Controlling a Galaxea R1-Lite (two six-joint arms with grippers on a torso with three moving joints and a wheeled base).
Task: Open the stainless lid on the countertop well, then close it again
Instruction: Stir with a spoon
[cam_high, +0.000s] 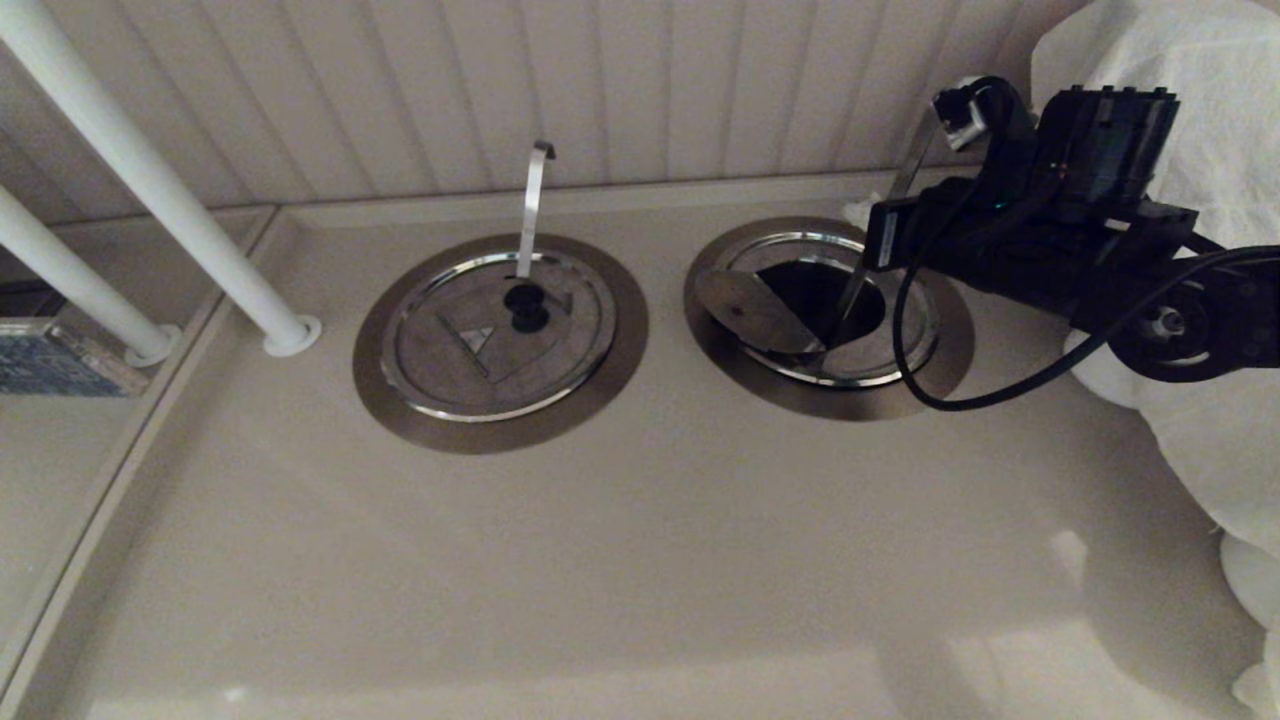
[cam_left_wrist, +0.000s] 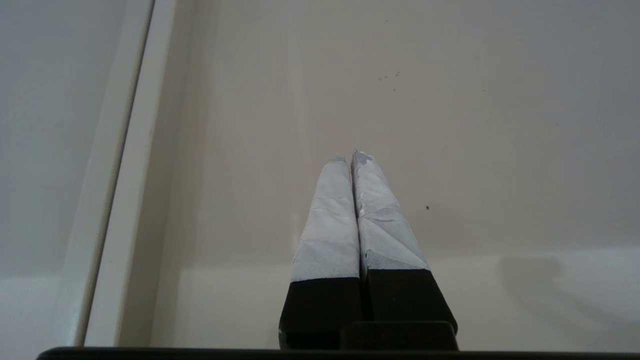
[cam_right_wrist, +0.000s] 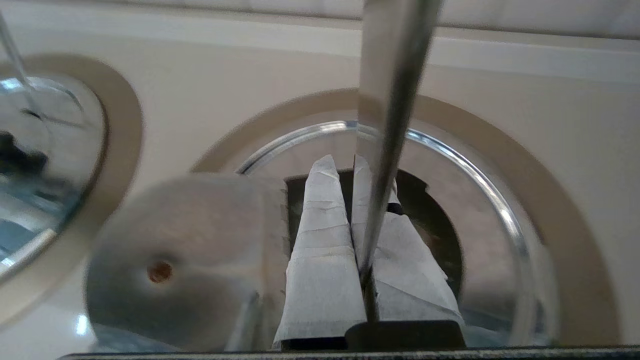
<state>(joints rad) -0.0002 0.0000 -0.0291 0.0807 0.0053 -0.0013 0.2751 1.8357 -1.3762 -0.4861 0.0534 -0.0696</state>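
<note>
Honestly, my right hand (cam_right_wrist: 350, 165), pressed together on the utensil handle, hangs over the stainless lid's (cam_high: 745, 305) opening beside the folded-back wedge; nudging it could slam the wedge.

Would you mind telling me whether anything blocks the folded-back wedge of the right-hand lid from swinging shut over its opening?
Possibly. The utensil handle rises through the dark opening, and the right gripper hangs over it. The wedge section lies flipped toward the other lid.

Black arm (cam_high: 1080, 240) over well's right rim (cam_high: 950, 330)
</note>
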